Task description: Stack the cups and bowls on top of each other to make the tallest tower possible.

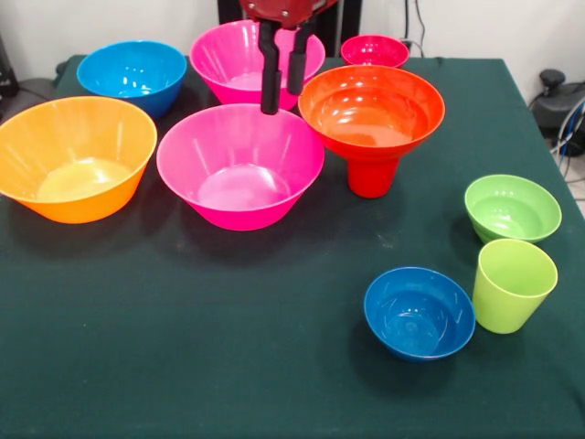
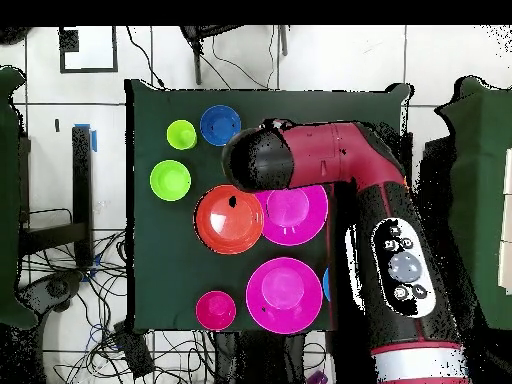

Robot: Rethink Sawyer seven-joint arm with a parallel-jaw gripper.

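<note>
Hanging empty, gripper (image 1: 284, 80) fully open, above table in front of near pink bowl (image 1: 240, 165), beside red-orange bowl (image 1: 371, 110)

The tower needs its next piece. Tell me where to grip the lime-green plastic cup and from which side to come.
Grip the lime-green plastic cup by its rim, one finger inside the open mouth and one outside, coming straight down. It stands upright; the small blue bowl and small green bowl crowd its sides.

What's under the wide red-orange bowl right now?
The wide red-orange bowl sits on a red cup, seemingly upright. The bowl covers the cup's top, so how they meet is hidden.
</note>
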